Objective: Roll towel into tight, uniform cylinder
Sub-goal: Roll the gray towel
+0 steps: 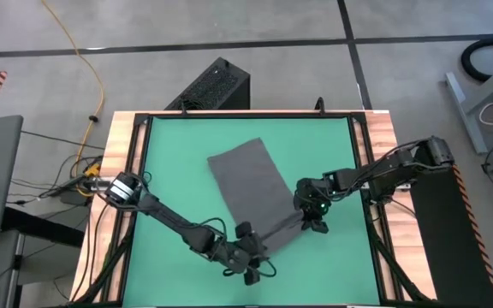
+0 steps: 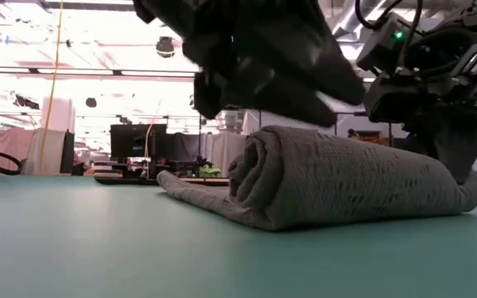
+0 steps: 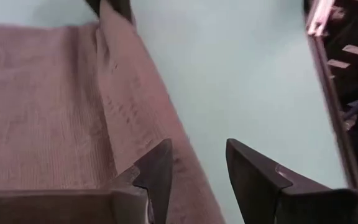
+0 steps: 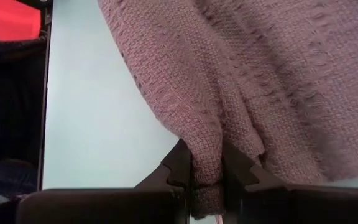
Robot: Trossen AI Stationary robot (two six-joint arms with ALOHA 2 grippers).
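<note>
The right gripper (image 4: 205,168) has its fingers (image 4: 178,163) pinched on a fold of the towel (image 1: 251,192) at the right end of the rolled edge. The left gripper (image 3: 197,171) hovers at the roll's other end, fingers (image 3: 157,171) apart and empty, one over the cloth, one over bare table (image 1: 169,162). The dark grey towel lies slanted mid-table, its near end rolled up, the rest flat.

1. Overhead light is bright and even; the tabletop (image 1: 178,154) carries only soft shadows.
2. Ceiling lamps glare white at ten o'clock in the low view.
3. The near arm (image 2: 255,58) blurs there.
</note>
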